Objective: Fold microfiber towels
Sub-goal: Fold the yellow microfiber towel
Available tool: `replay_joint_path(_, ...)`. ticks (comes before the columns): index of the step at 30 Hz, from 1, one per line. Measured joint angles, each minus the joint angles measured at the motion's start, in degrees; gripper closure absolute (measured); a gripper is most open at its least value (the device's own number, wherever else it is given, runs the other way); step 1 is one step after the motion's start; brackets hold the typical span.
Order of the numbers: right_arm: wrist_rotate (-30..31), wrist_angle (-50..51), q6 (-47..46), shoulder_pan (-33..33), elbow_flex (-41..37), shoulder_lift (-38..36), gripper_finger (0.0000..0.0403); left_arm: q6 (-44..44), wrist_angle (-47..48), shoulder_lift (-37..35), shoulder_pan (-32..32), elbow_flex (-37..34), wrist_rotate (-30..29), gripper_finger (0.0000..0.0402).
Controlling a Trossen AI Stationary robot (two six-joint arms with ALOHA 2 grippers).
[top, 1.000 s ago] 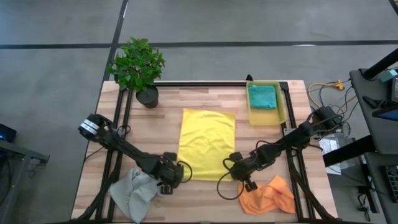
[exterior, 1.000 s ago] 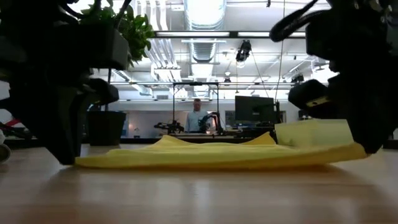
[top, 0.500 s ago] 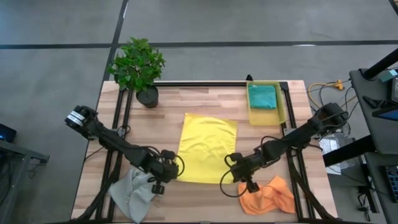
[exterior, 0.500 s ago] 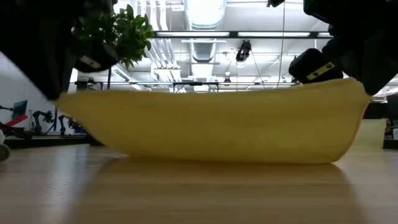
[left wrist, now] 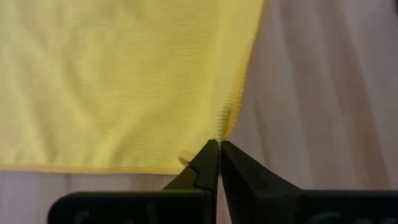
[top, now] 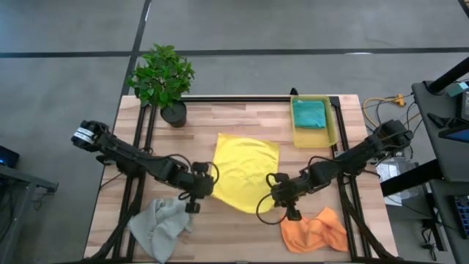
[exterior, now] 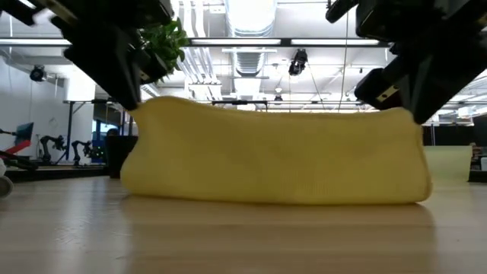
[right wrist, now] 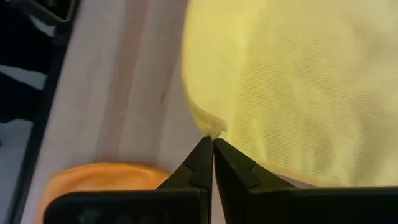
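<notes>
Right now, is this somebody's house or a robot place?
Probably a robot lab or workshop: bare ceiling ducts overhead, a wooden work table on a grey concrete floor, and more small robot arms far behind.

A pale wooden table (top: 242,125) of lengthwise planks carries everything here, with a black rail along its far edge. On it lie 3 loose cloths: a yellow towel (top: 245,169) in the middle, its far part flat on the wood and its near edge raised off it; a crumpled light grey towel (top: 160,226) at the near left corner; and a bunched orange towel (top: 316,230) at the near right. A potted plant (top: 163,81) stands at the far left corner, and a yellow bin (top: 331,132) rests at the far right.
</notes>
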State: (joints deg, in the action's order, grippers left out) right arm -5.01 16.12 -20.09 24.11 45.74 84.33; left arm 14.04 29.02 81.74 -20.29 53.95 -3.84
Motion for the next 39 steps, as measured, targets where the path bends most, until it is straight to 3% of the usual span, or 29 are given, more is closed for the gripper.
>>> replay_joint_path(7, 6.65, 6.20, -2.50, -2.11, 0.00, -2.86, 0.0395, -3.75, 0.34, 0.35, 3.90, 0.00, -1.39, 0.0402)
replay_joint_path(15, 8.12, 9.73, -2.53, -6.38, -0.28, -3.65, 0.0395, -5.96, 0.55, 0.34, 7.31, -0.72, -4.51, 0.0402)
replay_joint_path(23, 9.96, 12.92, -2.85, -11.80, -0.31, -3.62, 0.0395, -5.89, 3.56, 0.30, 9.38, -0.96, -12.72, 0.0401)
replay_joint_path(39, 14.29, 18.13, -2.81, -23.23, -0.56, -3.62, 0.0394, -9.76, -0.04, 0.52, 20.25, -0.96, -16.06, 0.0401)
